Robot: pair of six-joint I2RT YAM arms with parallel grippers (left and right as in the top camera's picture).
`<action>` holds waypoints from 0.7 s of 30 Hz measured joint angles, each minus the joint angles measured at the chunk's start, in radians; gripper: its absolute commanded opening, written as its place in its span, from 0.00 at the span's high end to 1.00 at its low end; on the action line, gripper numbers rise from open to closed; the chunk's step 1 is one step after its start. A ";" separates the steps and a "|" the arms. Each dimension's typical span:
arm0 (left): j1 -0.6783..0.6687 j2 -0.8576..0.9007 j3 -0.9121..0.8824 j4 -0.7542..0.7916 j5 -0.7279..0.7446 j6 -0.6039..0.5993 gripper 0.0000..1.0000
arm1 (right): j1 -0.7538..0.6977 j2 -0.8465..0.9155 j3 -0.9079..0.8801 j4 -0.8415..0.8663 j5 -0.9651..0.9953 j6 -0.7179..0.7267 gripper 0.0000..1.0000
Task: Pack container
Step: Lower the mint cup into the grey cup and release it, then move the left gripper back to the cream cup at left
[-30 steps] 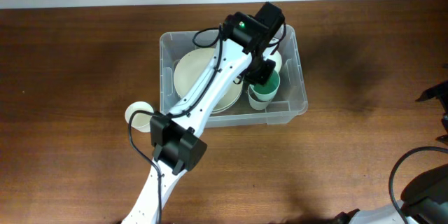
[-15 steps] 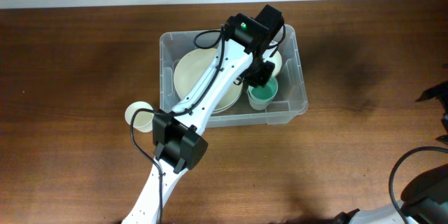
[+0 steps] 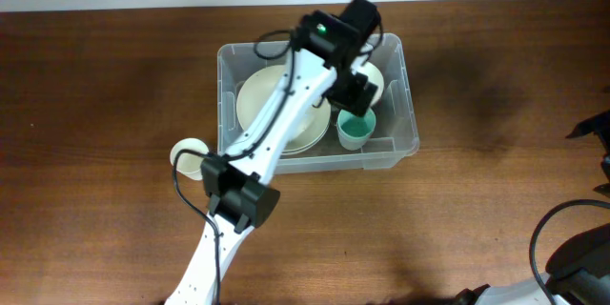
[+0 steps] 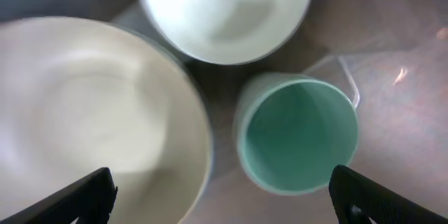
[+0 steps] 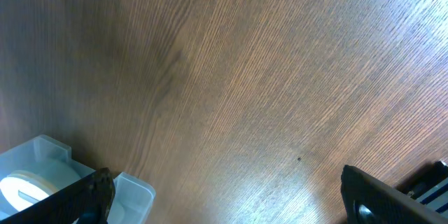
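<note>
The container point(image 3: 386, 158) is a clear rectangular bin in the middle of the table. Inside it lie a large cream plate point(image 3: 262, 105), a white bowl point(image 3: 378, 78) and an upright green cup point(image 3: 356, 132). My left gripper point(image 3: 355, 93) hovers over the bin's right half, open and holding nothing. In the left wrist view the green cup point(image 4: 297, 133) stands between the cream plate point(image 4: 84, 105) and the white bowl point(image 4: 224, 10), below my left gripper point(image 4: 222, 199). My right gripper point(image 5: 227, 199) is open over bare wood, with a container corner point(image 5: 42, 175) at its lower left.
A small white cup point(image 3: 188, 155) stands on the table outside the container's front left corner, next to the left arm point(image 3: 238, 195). Dark wooden tabletop point(image 3: 496, 210) surrounds the bin. Parts of the right arm point(image 3: 591, 129) show at the right edge.
My left gripper has opened and let go of the green cup, which now sits inside another cup in the container. The gripper has drawn back slightly from it. The right arm has not moved.
</note>
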 measured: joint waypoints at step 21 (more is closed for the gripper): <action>0.462 -0.222 -0.002 -0.043 -0.006 -0.015 0.01 | 0.000 0.000 0.000 0.000 0.000 0.000 0.01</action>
